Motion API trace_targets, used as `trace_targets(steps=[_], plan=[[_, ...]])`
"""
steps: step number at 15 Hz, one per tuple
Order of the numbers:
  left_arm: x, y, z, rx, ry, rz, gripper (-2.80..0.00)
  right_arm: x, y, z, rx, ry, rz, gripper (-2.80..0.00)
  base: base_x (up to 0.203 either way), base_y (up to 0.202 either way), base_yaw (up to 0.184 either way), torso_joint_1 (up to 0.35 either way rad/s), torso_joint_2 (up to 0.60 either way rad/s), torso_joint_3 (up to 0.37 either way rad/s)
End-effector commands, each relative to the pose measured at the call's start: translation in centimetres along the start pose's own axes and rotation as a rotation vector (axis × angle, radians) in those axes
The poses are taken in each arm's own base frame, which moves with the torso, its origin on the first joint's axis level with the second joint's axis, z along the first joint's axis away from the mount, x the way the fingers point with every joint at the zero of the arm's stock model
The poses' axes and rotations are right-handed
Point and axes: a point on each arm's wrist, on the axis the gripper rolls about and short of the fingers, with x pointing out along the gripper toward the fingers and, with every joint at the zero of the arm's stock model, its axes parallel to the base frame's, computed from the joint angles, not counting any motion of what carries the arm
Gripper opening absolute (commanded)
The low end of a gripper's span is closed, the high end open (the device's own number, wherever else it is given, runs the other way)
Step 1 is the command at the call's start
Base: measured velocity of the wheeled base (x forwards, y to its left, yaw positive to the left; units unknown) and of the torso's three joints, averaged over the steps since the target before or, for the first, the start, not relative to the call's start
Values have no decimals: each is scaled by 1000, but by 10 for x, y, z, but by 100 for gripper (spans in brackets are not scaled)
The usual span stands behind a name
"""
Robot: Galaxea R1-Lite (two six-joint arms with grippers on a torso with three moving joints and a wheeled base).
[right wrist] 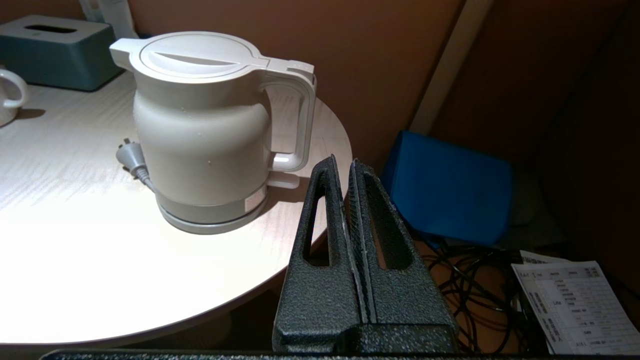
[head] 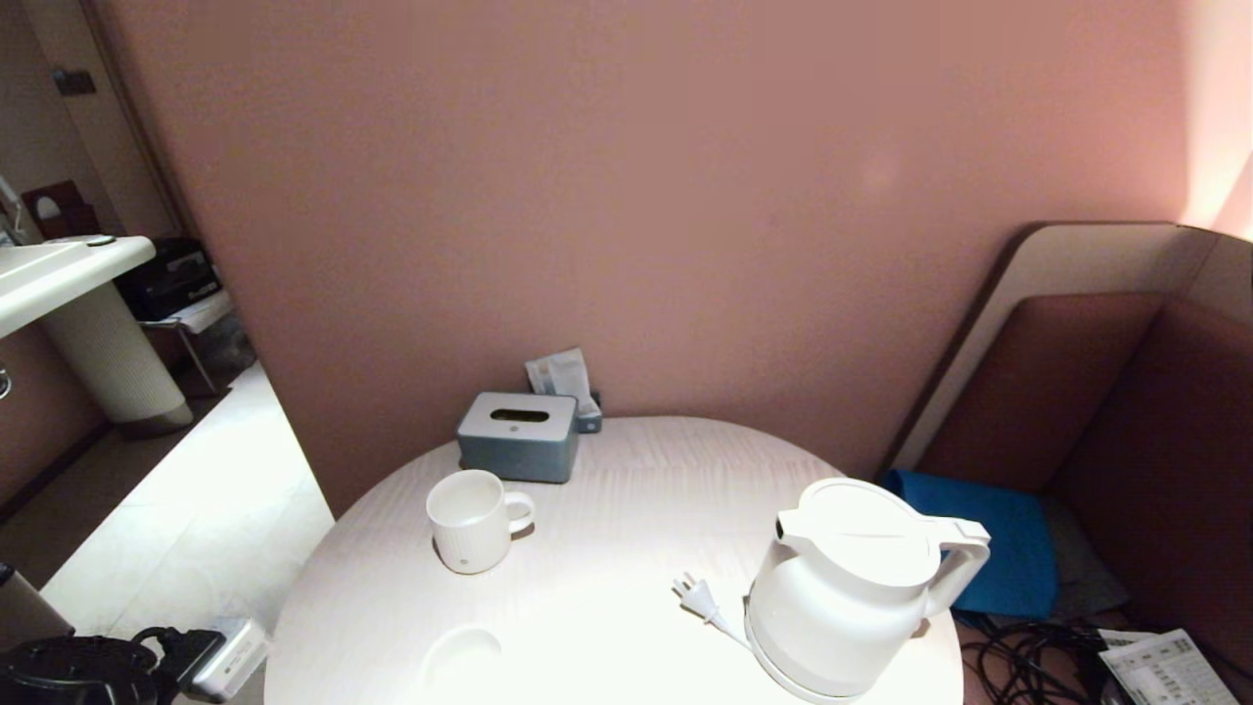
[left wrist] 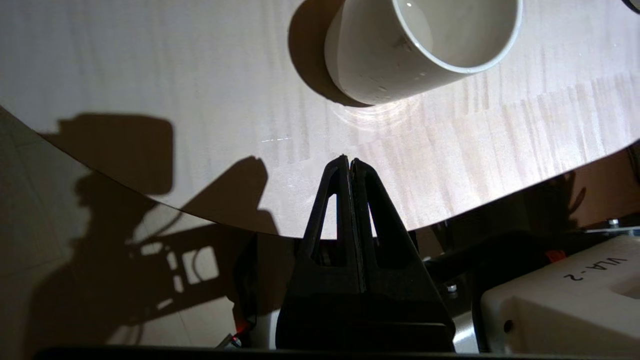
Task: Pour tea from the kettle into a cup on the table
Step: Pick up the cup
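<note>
The white kettle (head: 850,599) stands on its base at the front right of the round white table (head: 646,490), handle (right wrist: 299,120) turned to the right. My right gripper (right wrist: 344,162) is shut and empty. It sits just off the table's right edge, a little short of the handle and lower than it. The small handleless cup (left wrist: 400,55) stands upright on the table (left wrist: 150,75); in the head view it is a faint outline at the cup (head: 460,654) near the front edge. My left gripper (left wrist: 349,160), shut and empty, points at it from the table's near rim, well apart.
A white mug with a handle (head: 475,519) stands left of centre, a grey tissue box (head: 519,436) behind it by the wall. The kettle's plug (head: 697,593) lies on the table. Blue cushion (head: 989,548), floor cables (head: 1028,656) and a printed sheet (right wrist: 575,305) lie to the right.
</note>
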Motion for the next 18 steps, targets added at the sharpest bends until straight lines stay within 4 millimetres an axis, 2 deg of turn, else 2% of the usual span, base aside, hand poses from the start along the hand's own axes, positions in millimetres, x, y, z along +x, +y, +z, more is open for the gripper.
trace_targets(steps=[1,8,12,14,18], plan=[[4,-1,-2,34,35,-41,-280,0,0,0,-1,2,1,-280,0,0,0,0,0,0],[30,-2,-2,31,181,-78,-280,0,0,0,-1,2,1,-280,0,0,0,0,0,0],[44,0,0,99,161,-103,-280,0,0,0,-1,2,1,-280,0,0,0,0,0,0],[50,0,6,133,98,-137,-280,0,0,0,-1,1,1,-280,0,0,0,0,0,0],[51,9,14,128,32,-117,-280,0,0,0,-1,1,1,-280,0,0,0,0,0,0]])
